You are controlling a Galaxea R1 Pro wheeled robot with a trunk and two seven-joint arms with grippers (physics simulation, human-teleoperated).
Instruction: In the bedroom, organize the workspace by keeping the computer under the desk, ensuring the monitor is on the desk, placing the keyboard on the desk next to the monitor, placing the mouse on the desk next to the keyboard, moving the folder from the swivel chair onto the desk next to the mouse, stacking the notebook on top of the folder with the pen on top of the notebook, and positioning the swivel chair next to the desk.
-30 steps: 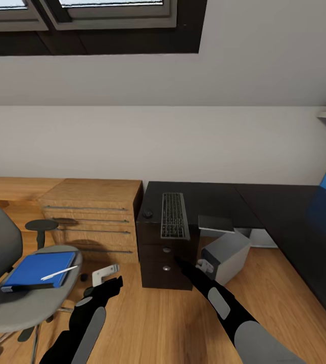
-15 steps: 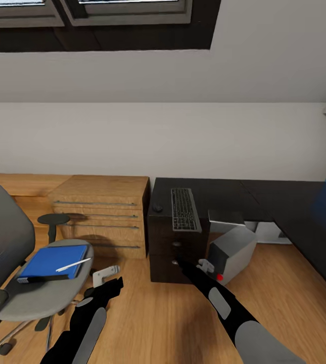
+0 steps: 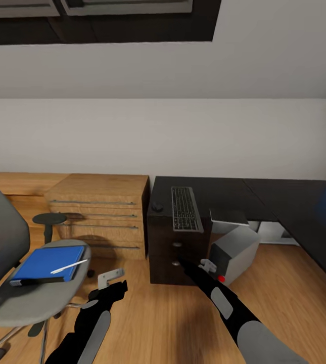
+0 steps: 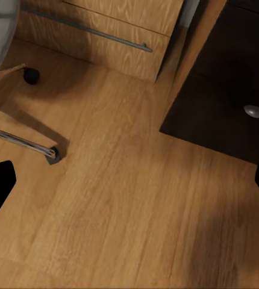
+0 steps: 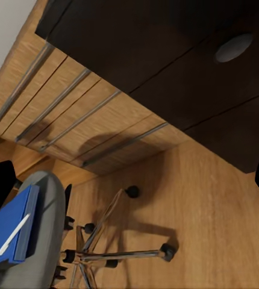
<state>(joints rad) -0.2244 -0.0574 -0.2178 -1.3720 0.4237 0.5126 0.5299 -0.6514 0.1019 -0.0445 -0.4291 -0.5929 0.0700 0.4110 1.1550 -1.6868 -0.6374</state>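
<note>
Item 1, swivel chair (image 3: 29, 298): near left on the wood floor (image 3: 163, 323), grey seat carrying the blue folder (image 3: 44, 264) with the white pen (image 3: 68, 266) lying across it. Item 2, desk (image 3: 218, 194): centre to far right, glossy black top, drawers with 2 silver knobs facing me. Item 3, keyboard (image 3: 185, 209): flat on the desk's left end, a small dark round object (image 3: 157, 207) just to its left. Item 4, computer (image 3: 233, 252): light grey tower on the floor just right of the drawers, tilted, red dot on its near face. Item 5, light-wood chest of drawers (image 3: 102, 215): against the wall, left of the desk. Item 6, my left gripper (image 3: 110, 277): low over the floor between chair and desk, fingers apart, empty. Item 7, my right gripper (image 3: 206, 264): near the desk drawers, beside the computer, fingers spread in its wrist view, holding nothing.
</note>
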